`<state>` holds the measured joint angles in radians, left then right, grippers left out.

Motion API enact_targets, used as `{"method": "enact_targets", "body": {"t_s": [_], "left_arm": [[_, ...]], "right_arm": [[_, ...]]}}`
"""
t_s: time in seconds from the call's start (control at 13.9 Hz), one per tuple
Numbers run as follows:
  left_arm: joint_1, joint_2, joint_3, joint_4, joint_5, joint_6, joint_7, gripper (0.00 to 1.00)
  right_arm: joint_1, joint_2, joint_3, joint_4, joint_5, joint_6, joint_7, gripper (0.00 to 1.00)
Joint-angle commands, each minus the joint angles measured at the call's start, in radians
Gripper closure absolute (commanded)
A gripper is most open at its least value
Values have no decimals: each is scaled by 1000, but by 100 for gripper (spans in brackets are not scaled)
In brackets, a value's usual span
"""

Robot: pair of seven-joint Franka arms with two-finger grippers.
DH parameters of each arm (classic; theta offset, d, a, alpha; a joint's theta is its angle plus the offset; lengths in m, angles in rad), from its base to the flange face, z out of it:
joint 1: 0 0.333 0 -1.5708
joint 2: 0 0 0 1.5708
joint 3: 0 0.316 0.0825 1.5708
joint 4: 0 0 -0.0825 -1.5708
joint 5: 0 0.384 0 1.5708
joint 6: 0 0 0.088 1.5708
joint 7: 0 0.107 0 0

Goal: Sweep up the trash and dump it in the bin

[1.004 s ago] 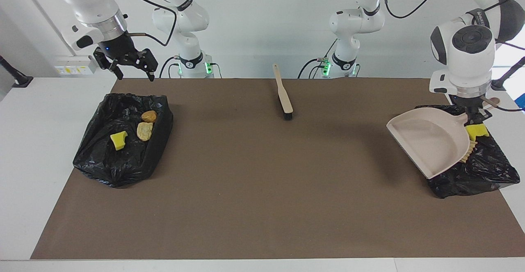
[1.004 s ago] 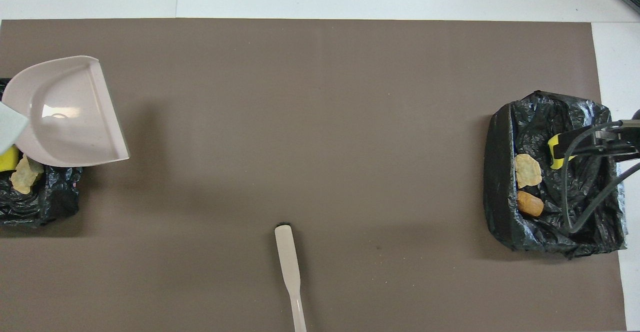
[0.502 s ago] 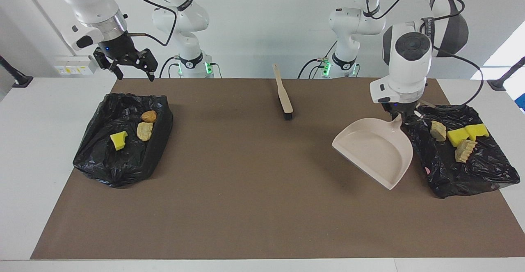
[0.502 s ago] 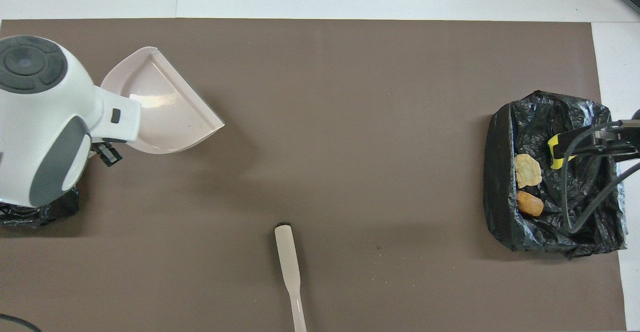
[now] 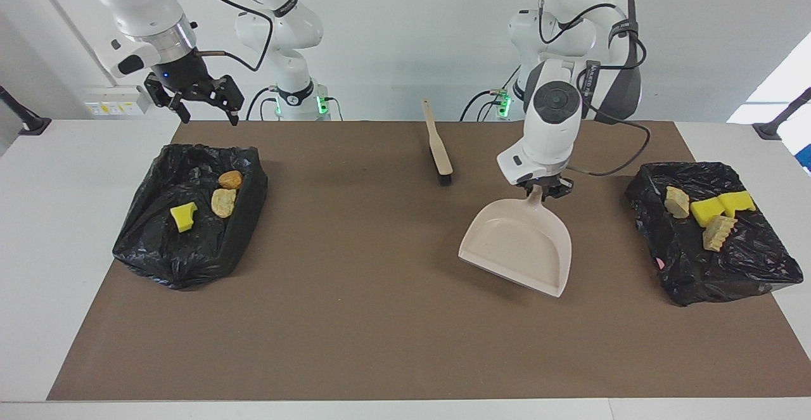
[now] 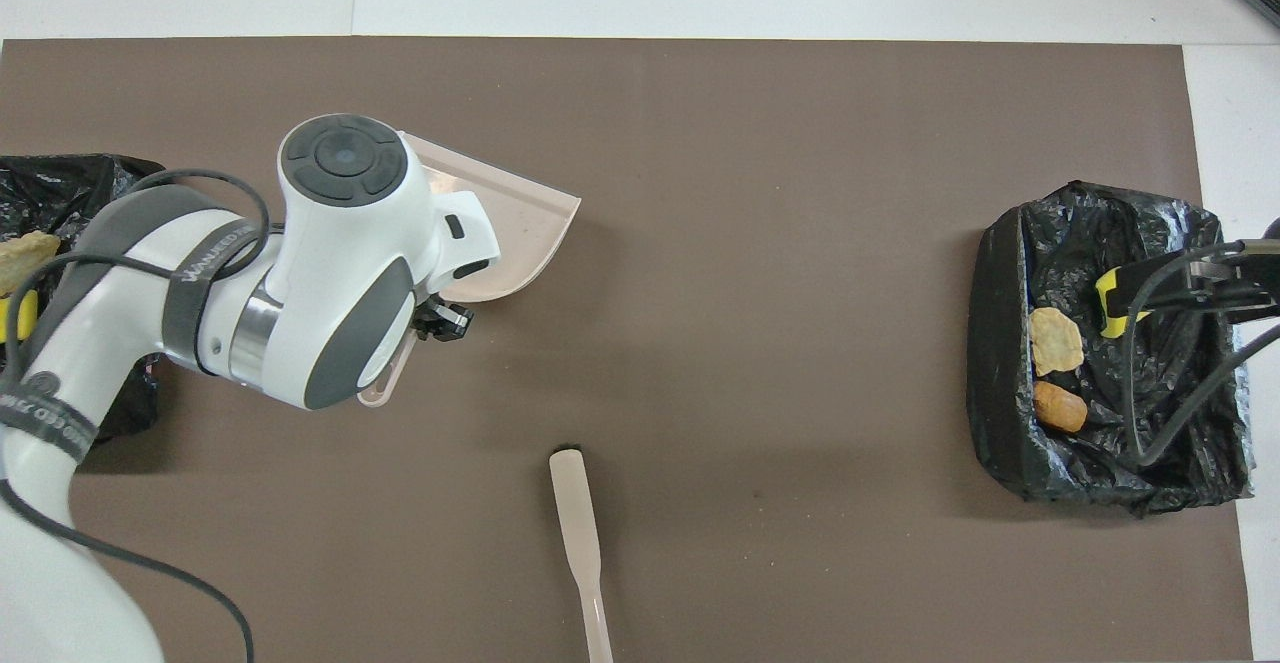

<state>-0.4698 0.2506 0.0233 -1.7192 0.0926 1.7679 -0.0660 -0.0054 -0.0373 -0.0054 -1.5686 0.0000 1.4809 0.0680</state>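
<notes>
My left gripper [image 5: 538, 192] is shut on the handle of the empty beige dustpan [image 5: 516, 246], holding it tilted just over the mat's middle, toward the left arm's end. The trash lies in two black-bagged bins. One bin [image 5: 728, 274], at the left arm's end, holds two yellow sponge chunks [image 5: 708, 211] and two tan lumps [image 5: 676, 201]. The other bin [image 5: 158, 255] holds a yellow chunk [image 5: 184, 216], a tan lump [image 5: 223, 203] and an orange-brown lump [image 5: 230, 179]. My right gripper [image 5: 211, 118] waits open in the air over that bin.
The beige brush [image 5: 438, 144] lies on the brown mat [image 5: 355, 318] near the robots, midway between the arms, bristles pointing away from them. White table surface [image 5: 57, 230] borders the mat at both ends.
My left arm has carried the dustpan away from over the bin at its end toward the table's middle, uncovering the trash in that bin. The right arm has not moved.
</notes>
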Motion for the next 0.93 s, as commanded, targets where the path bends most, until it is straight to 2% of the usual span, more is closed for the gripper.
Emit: {"method": "enact_targets", "body": {"t_s": [0.0, 0.36, 0.5, 0.72, 0.86], "left_arm": [[-33, 99, 18, 136, -63, -10, -168, 100], [-64, 196, 20, 251, -100, -2, -264, 100], [-79, 199, 20, 250, -100, 13, -279, 100], [-150, 281, 23, 256, -93, 51, -339, 100], [-142, 289, 23, 265, -97, 58, -371, 100]], "right_arm": [[-2, -6, 2, -8, 3, 7, 16, 0], [-2, -6, 2, -8, 2, 7, 16, 0], [-2, -6, 2, -8, 2, 7, 16, 0], [-2, -6, 2, -8, 2, 7, 16, 0], [-2, -6, 2, -8, 3, 7, 16, 0]]}}
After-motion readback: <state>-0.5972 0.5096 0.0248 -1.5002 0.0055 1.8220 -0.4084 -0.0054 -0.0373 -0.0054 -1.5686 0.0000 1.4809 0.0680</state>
